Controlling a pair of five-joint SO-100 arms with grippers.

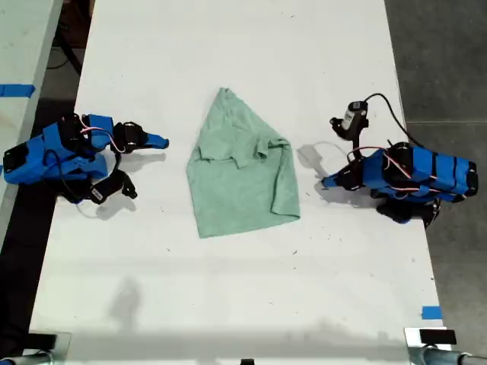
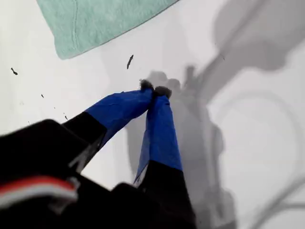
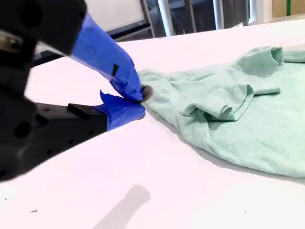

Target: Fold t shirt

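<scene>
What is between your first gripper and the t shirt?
Bare table and a dark speck separate my first gripper from the t shirt, per the first wrist view.

One t shirt (image 1: pixel 240 163) lies on the bench (image 1: pixel 228 304), and it is the only garment there. Two blue arms rest on the bench, one near each long edge, each ending in one tool: my first tool (image 2: pixel 155 89) and my second tool (image 3: pixel 140 102). Two pieces of blue tape show, one (image 1: pixel 431 312) at a bench edge, one (image 1: pixel 17 90) on the neighbouring surface.
</scene>
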